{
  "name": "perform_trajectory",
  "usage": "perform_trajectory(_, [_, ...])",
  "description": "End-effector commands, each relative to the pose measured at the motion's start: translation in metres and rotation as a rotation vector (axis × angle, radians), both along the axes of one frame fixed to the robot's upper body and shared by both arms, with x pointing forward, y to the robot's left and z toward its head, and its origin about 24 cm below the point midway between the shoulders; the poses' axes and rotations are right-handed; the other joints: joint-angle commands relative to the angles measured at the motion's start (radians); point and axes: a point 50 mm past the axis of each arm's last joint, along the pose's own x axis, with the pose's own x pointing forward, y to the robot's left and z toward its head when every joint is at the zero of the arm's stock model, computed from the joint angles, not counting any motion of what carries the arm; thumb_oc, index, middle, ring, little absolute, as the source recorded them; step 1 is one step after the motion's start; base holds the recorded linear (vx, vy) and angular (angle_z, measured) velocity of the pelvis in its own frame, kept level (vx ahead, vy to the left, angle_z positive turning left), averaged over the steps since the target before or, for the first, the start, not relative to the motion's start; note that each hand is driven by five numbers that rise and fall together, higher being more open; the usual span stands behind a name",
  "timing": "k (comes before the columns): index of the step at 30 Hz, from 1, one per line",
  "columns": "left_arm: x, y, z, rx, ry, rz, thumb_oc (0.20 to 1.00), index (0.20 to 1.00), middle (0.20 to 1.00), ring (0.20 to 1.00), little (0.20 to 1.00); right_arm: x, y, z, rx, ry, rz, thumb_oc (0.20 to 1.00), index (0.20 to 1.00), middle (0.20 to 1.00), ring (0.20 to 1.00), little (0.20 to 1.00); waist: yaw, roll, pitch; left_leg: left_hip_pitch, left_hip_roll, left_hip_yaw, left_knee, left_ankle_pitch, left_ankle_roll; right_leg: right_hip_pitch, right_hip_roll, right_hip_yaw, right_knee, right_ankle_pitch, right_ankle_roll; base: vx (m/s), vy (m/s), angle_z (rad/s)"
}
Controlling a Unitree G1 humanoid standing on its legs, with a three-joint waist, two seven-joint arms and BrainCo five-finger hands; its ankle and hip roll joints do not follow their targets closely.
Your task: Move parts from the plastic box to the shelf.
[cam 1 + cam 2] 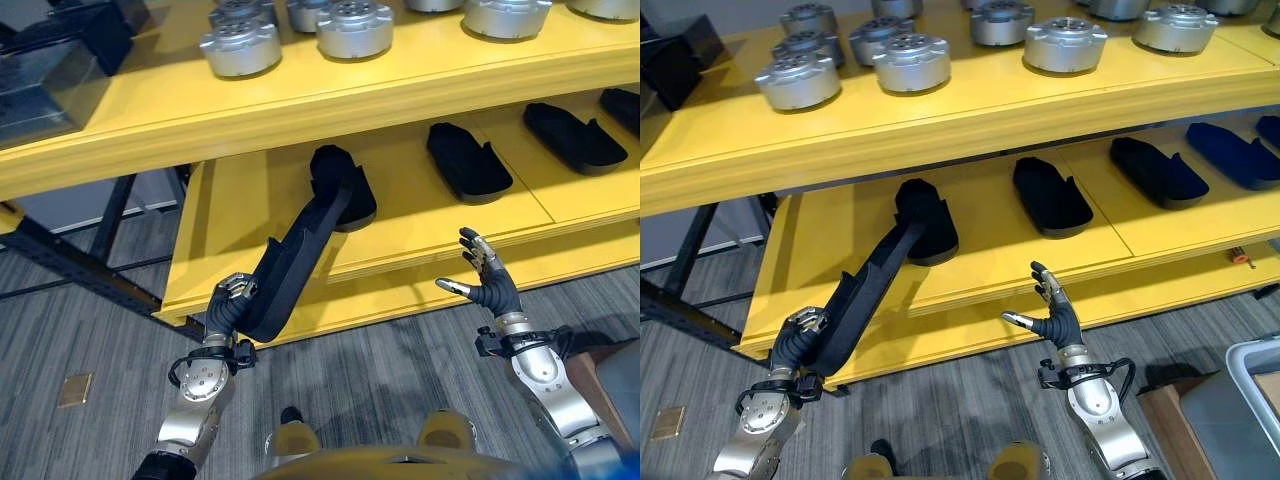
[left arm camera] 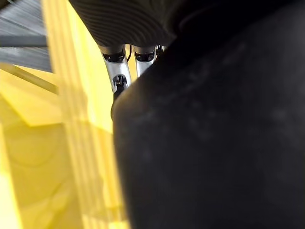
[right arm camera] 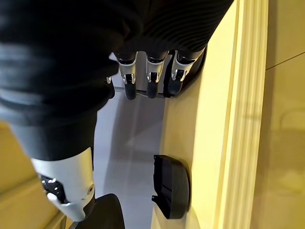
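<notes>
My left hand (image 1: pixel 228 305) is shut on the lower end of a long black part (image 1: pixel 295 262). The part slants up toward the lower yellow shelf (image 1: pixel 230 220), and its far end reaches another black part (image 1: pixel 345 180) lying there. In the left wrist view the black part (image 2: pixel 214 133) looms close, with my fingers (image 2: pixel 116 71) curled at its edge. My right hand (image 1: pixel 487 280) hovers open and empty before the shelf's front edge, fingers spread upward. The right wrist view shows its straight fingers (image 3: pixel 150 78).
More black parts (image 1: pixel 468 160) (image 1: pixel 573 137) lie along the lower shelf. Silver round metal parts (image 1: pixel 240 45) (image 1: pixel 354 27) stand on the upper shelf (image 1: pixel 300 100). A box corner (image 1: pixel 1255 375) shows at the lower right. Grey carpet floor (image 1: pixel 380 370) lies below.
</notes>
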Motion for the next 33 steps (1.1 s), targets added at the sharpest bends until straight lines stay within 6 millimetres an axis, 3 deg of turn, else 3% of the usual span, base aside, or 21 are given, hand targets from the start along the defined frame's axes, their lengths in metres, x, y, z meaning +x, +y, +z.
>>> perform_trajectory(1, [0.012,-0.005,0.04,-0.003,-0.212,-0.051,0.2,0.2,0.2,0.2,0.2,0.0,-0.008,0.022,-0.017,-0.129,-0.015,1.0,1.0,1.0,1.0,1.0,-0.018,0.022,-0.027,0.011,0.096,-0.061,0.03,0.029,-0.031,0.069,0.1,-0.058,-0.004,-0.037,-0.087,0.0,0.12,0.14])
perform_trajectory(3, [0.012,-0.003,0.039,0.003,-0.204,-0.042,0.2,0.2,0.2,0.2,0.2,-0.001,-0.009,0.022,0.003,-0.124,-0.021,1.0,1.0,1.0,1.0,1.0,-0.015,0.02,-0.026,0.024,0.069,-0.067,0.016,-0.008,-0.021,0.081,0.096,-0.045,-0.043,-0.012,-0.07,-0.03,0.096,0.07])
perform_trajectory(4, [0.009,0.0,0.039,0.008,-0.21,-0.031,0.2,0.2,0.2,0.2,0.2,-0.001,-0.007,0.025,0.011,-0.149,-0.004,1.0,1.0,1.0,1.0,1.0,-0.008,0.02,-0.027,0.019,0.062,-0.059,0.005,-0.005,-0.008,0.086,0.103,-0.053,-0.087,0.023,-0.068,-0.06,0.084,0.02])
perform_trajectory(7, [0.004,0.007,0.043,0.018,-0.227,0.006,0.2,0.2,0.2,0.2,0.2,-0.006,0.0,0.036,-0.041,-0.225,0.066,1.0,1.0,1.0,1.0,1.0,0.01,0.005,-0.028,0.012,0.046,-0.079,-0.002,-0.014,-0.003,0.105,0.112,-0.049,-0.142,0.046,-0.054,-0.02,0.038,0.11])
perform_trajectory(12, [0.001,0.014,0.041,-0.002,-0.215,0.076,0.2,0.2,0.2,0.2,0.2,-0.003,0.015,0.053,-0.108,-0.327,0.186,1.0,1.0,1.0,1.0,1.0,0.048,-0.028,-0.022,-0.002,0.051,-0.089,0.01,-0.026,-0.004,0.121,0.126,-0.061,-0.182,0.058,-0.047,0.01,-0.03,0.1])
perform_trajectory(21, [0.018,0.013,0.055,0.001,-0.285,0.131,0.2,0.2,0.2,0.2,0.2,0.009,0.048,0.07,-0.141,-0.376,0.414,1.0,1.0,1.0,1.0,1.0,0.094,-0.064,-0.017,-0.011,0.049,-0.109,0.04,-0.043,-0.005,0.133,0.138,-0.071,-0.197,0.065,-0.047,0.05,0.039,0.06])
perform_trajectory(26, [0.03,0.013,0.068,0.037,-0.328,0.118,0.2,0.2,0.2,0.2,0.2,0.014,0.071,0.079,-0.093,-0.384,0.508,1.0,1.0,1.0,1.0,1.0,0.134,-0.088,-0.02,-0.026,0.011,-0.133,0.107,-0.091,0.012,0.154,0.109,-0.088,-0.198,0.079,-0.026,0.05,0.244,0.02])
perform_trajectory(33, [0.039,0.008,0.071,0.067,-0.298,0.031,0.2,0.2,0.2,0.2,0.2,0.017,0.077,0.081,-0.014,-0.376,0.472,1.0,1.0,1.0,1.0,1.0,0.17,-0.124,-0.009,-0.075,-0.029,-0.121,0.224,-0.17,0.06,0.182,0.053,-0.124,-0.206,0.131,0.019,-0.05,0.185,0.04])
